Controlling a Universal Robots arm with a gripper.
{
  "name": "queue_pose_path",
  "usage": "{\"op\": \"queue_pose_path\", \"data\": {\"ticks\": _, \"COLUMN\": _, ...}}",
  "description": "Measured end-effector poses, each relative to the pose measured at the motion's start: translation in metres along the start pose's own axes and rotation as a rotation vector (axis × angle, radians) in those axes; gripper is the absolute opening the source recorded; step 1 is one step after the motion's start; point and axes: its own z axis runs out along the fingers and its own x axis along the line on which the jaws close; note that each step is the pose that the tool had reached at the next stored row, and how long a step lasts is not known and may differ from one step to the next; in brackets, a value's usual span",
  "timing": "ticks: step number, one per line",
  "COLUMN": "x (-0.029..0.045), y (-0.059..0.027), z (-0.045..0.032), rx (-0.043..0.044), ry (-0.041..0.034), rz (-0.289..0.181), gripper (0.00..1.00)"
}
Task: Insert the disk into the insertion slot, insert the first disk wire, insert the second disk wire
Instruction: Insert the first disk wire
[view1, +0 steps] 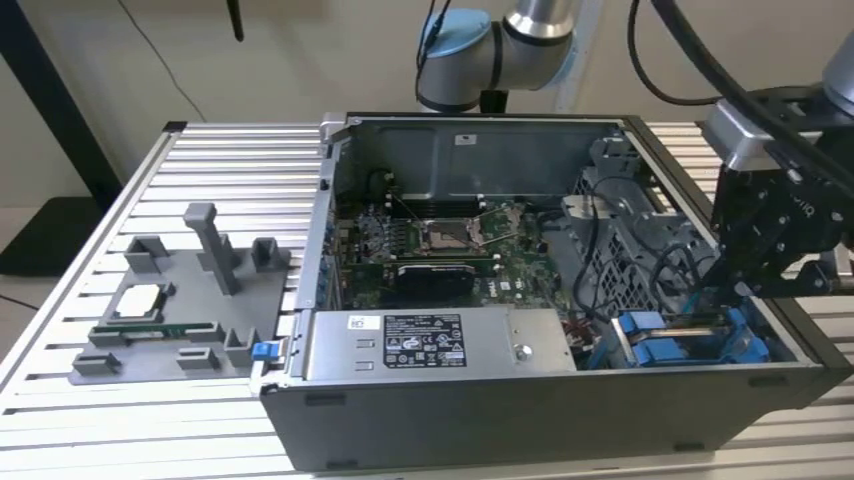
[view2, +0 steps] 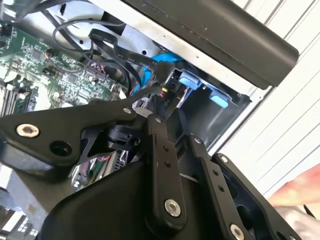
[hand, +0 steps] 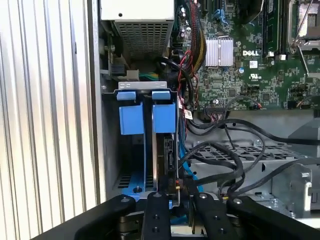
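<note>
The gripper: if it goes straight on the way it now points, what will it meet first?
Most likely the dark end of the disk, standing in the insertion slot just ahead of the gripper; depth is unclear.

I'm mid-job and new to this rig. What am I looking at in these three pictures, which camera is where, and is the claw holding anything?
One robot arm carries a black claw. The exterior view, taken off the arm, shows an open computer case on a slatted metal table, with a grey parts holder on the exterior view's left. Both wrist views ride on the arm and look past the claw into the case. The claw hangs low at the drive bay with blue tabs, next to black cables and the green circuit board. Whether it holds anything, I cannot tell.
</note>
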Motion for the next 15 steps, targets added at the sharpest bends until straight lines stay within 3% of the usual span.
{"op": "queue_pose_path", "data": {"ticks": 3, "x": -0.0011, "y": -0.0001, "z": -0.0081, "rx": 0.0000, "ry": 0.0001, "rz": 0.000, "gripper": 1.00}}
{"op": "queue_pose_path", "data": {"ticks": 9, "x": -0.0015, "y": -0.0014, "z": -0.0086, "rx": 0.0004, "ry": 0.0002, "rz": 0.000, "gripper": 1.00}}
{"op": "queue_pose_path", "data": {"ticks": 15, "x": -0.0069, "y": -0.0139, "z": -0.0081, "rx": 0.0004, "ry": 0.0000, "rz": 0.000, "gripper": 1.00}}
